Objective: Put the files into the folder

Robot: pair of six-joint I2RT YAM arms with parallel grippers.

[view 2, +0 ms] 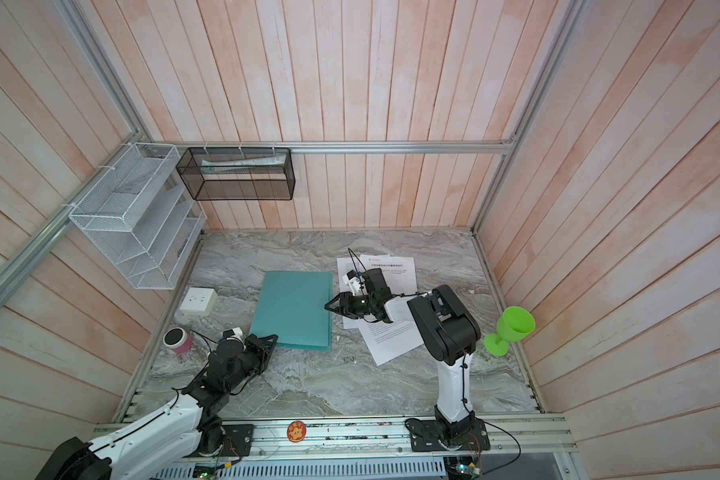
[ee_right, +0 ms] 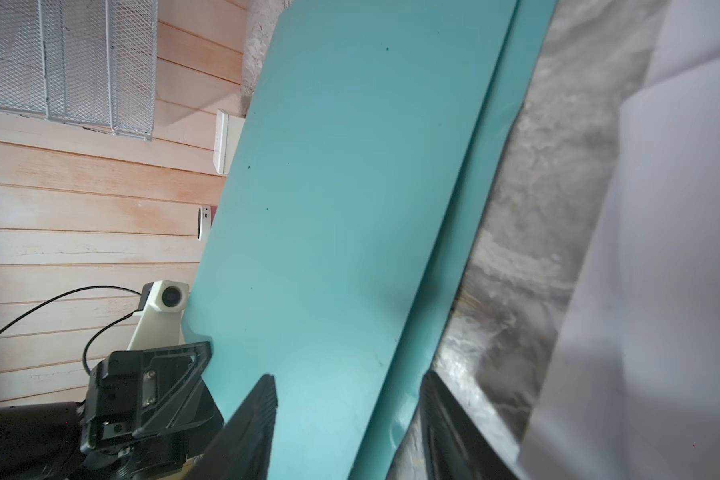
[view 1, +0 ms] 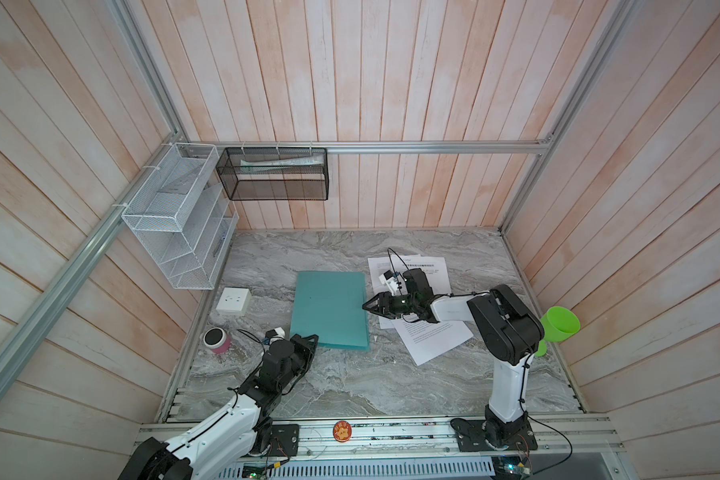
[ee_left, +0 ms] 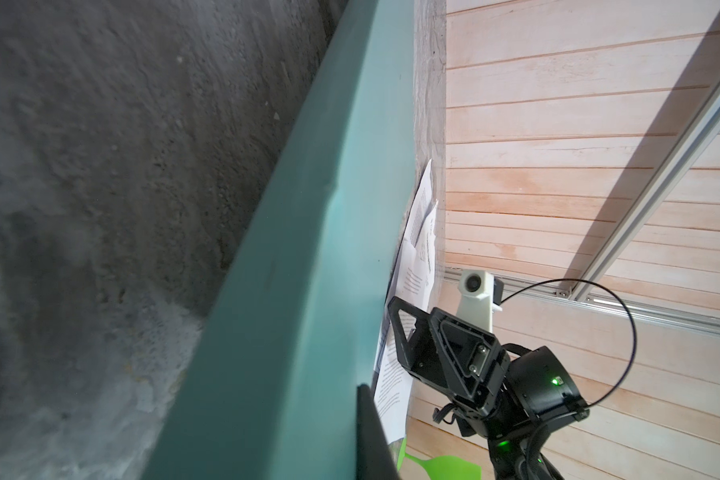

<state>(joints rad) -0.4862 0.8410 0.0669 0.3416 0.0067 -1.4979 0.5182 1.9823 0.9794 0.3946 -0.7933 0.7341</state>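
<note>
Prob opening folder [view 1: 329,303]: R hand [view 1: 368,306] apart, straddling edge by papers [view 1: 433,336]; L hand [view 1: 312,338] together at near corner. Next: pinch cover only, lift.

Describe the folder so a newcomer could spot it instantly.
Start at the grey marble tabletop. Near its middle, between a white socket box and the scattered printed sheets, lies the folder. It is the only flat teal rectangle there.
</note>
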